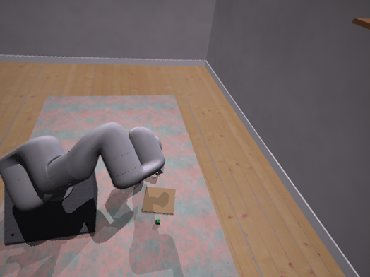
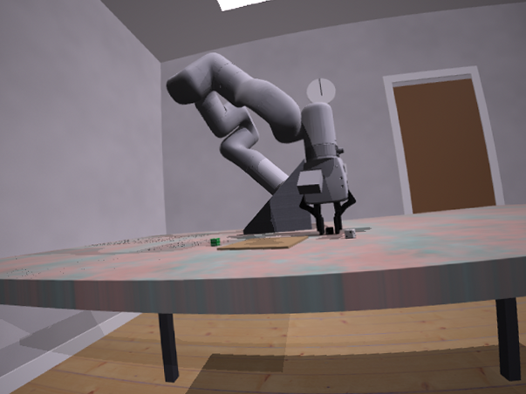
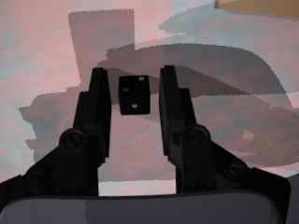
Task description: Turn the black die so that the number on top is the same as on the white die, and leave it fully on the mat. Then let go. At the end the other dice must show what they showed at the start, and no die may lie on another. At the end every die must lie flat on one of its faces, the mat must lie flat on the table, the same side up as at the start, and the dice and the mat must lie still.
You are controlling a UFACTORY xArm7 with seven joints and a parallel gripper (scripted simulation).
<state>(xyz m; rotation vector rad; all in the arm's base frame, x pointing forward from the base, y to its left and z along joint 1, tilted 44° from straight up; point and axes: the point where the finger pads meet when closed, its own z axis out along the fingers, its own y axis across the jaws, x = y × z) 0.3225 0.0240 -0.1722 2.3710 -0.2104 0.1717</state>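
The black die (image 3: 134, 95) (image 2: 329, 231) lies flat on the table, off the mat. My gripper (image 3: 134, 86) (image 2: 329, 228) is lowered to the table and straddles the die. Its fingers stand partly open, with a small gap on each side of the die. The white die (image 2: 349, 233) lies on the table just to the right of the gripper in the exterior view. The tan mat (image 2: 265, 243) (image 1: 151, 205) lies flat beside the gripper with no die on it. In the top view the arm hides the gripper, the black die and the white die.
A green die (image 2: 215, 242) (image 1: 157, 221) lies on the table just off the mat's far side from the gripper. The robot's dark base (image 1: 47, 223) (image 2: 278, 212) stands behind the mat. The table (image 2: 302, 261) has a rounded front edge.
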